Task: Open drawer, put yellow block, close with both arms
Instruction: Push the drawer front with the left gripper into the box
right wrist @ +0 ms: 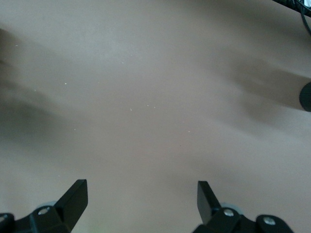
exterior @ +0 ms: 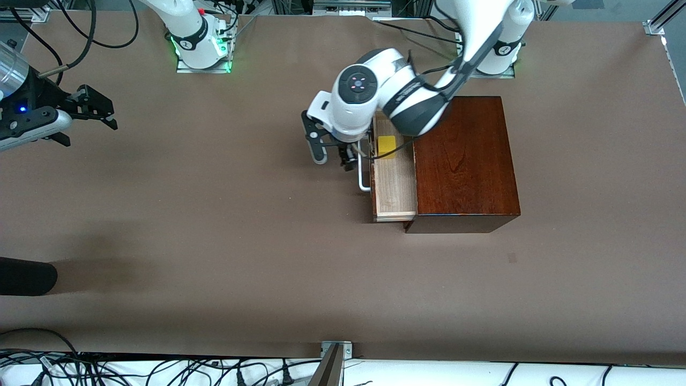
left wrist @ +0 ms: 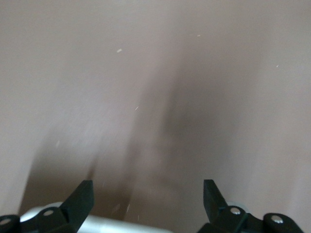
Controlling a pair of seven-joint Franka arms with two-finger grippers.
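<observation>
The drawer (exterior: 395, 185) stands pulled out of the dark mahogany box (exterior: 465, 161), toward the right arm's end. Its pale tray holds the yellow block (exterior: 387, 144). The white handle (exterior: 364, 179) runs along the drawer front. My left gripper (exterior: 333, 154) hangs open just in front of that handle. In the left wrist view the left gripper (left wrist: 148, 194) has its jaws wide apart over brown table, and the handle bar (left wrist: 97, 224) shows low between them, ungripped. My right gripper (exterior: 111, 115) waits open over bare table at the right arm's end; the right wrist view shows this gripper (right wrist: 141, 194) with nothing between its fingers.
A black rounded object (exterior: 27, 276) lies at the table's edge at the right arm's end, nearer the front camera. Cables (exterior: 161, 370) run along the edge nearest the front camera. The left arm's elbow (exterior: 412, 107) hangs over the box's corner and the drawer.
</observation>
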